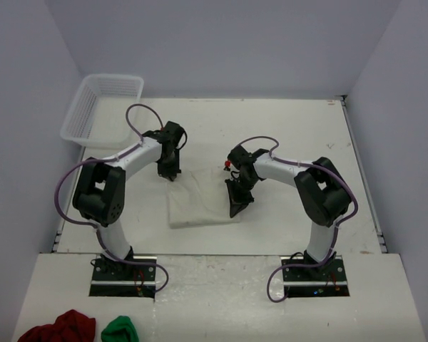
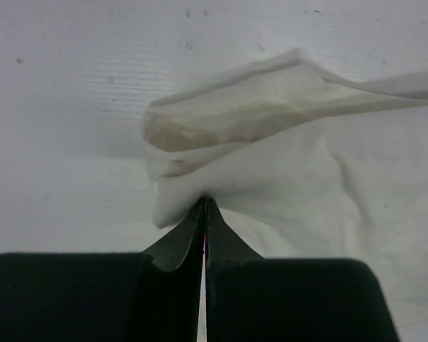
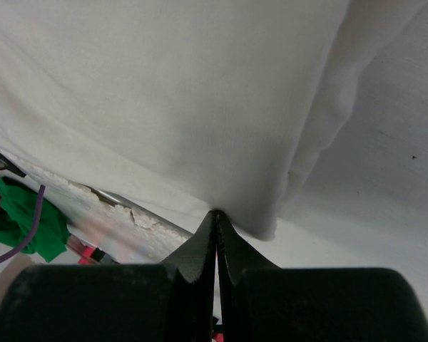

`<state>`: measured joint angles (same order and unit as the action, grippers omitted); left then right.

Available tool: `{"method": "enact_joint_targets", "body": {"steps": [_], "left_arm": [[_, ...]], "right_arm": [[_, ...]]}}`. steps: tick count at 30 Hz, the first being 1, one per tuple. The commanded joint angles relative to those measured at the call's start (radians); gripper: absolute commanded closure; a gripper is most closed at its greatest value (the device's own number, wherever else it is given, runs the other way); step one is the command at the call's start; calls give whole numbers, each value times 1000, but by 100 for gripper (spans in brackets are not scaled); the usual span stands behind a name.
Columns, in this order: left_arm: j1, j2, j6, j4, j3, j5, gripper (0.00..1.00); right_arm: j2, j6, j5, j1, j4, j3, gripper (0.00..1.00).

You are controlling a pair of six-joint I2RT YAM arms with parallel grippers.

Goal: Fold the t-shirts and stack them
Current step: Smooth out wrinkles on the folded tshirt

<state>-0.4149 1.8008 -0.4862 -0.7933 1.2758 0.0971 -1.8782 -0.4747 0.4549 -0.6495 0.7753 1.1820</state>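
One off-white t-shirt (image 1: 200, 201) lies on the table between the two arms as a rough rectangle. My left gripper (image 1: 169, 173) is at its far left corner and is shut on a fold of the cloth there. In the left wrist view the pinched edge of the t-shirt (image 2: 271, 164) bunches into a loop just above that gripper (image 2: 205, 203). My right gripper (image 1: 237, 206) is at the near right corner. In the right wrist view the t-shirt (image 3: 200, 92) hangs taut from that shut gripper (image 3: 215, 214), lifted a little off the table.
A white mesh basket (image 1: 103, 107) stands at the back left corner. A dark red cloth bundle (image 1: 60, 328) and a small green bundle (image 1: 120, 330) lie on the near shelf at the front left. The green bundle (image 3: 28, 217) also shows in the right wrist view.
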Motion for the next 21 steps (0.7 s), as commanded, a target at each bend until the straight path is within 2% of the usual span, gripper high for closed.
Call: {"method": "enact_joint_targets", "body": {"steps": [1,6,12,16,21], "left_arm": [[53,8,14,17,-18,55,100],[99,55,51,52,-33,65,100],[102,86,70,108,-36,36,100],[102,49,46,100,-26,64,100],[102,-72,9,29,-18,116,100]], "right_arm": [[-2,-4,-19,-9,24,24,100],[-4,-8,-22,-13,39,36,100],[-12,-13,-21,-15,42,38,100],[1,2,-30,-18,50,54,100],[63,21,-74,-22,102,112,100]]}}
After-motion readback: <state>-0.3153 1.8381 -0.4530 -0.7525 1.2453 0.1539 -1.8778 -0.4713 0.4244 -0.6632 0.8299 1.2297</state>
